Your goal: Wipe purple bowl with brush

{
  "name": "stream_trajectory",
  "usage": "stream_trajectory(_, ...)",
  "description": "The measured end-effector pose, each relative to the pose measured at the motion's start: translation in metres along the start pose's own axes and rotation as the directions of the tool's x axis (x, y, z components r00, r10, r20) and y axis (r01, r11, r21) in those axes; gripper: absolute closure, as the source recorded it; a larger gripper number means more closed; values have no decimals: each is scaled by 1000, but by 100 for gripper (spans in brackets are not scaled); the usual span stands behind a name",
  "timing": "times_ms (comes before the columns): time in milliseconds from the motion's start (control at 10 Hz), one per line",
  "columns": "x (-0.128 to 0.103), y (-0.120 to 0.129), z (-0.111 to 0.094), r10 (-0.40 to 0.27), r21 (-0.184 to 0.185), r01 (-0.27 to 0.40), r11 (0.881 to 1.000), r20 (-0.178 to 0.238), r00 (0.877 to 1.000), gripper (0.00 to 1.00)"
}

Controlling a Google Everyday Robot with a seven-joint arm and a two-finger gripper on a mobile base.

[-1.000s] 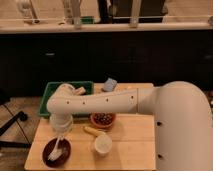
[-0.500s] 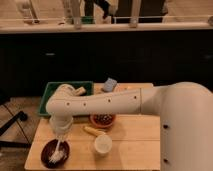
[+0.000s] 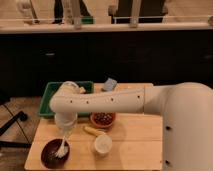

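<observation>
The purple bowl (image 3: 51, 154) sits at the front left corner of the wooden table (image 3: 135, 145). The brush (image 3: 62, 149) stands with its whitish bristle head inside the bowl, handle rising toward the gripper. My gripper (image 3: 65, 129) hangs at the end of the white arm (image 3: 110, 102) just above the bowl's right side and holds the brush handle.
An orange-red bowl (image 3: 103, 119) with dark contents sits mid-table. A yellow stick (image 3: 90, 131) lies in front of it. A small white cup (image 3: 102, 144) stands to the right of the purple bowl. A green tray (image 3: 49, 95) and a blue object (image 3: 110, 84) are at the back.
The arm's wrist has shifted slightly and the brush head has moved a little inside the purple bowl. The other objects have not moved.
</observation>
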Motion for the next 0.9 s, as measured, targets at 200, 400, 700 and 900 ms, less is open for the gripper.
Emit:
stream_trajectory(200, 4, -7, 2, -13, -3, 13, 1000, -6, 1000, 100)
stream_trajectory(400, 5, -16, 7, -29, -4, 29, 1000, 0, 1000, 100)
stream_trajectory(700, -4, -21, 9, -53, -1, 53, 999, 25, 998, 100)
stream_trajectory(900, -13, -20, 7, -65, -1, 65, 998, 40, 997, 100)
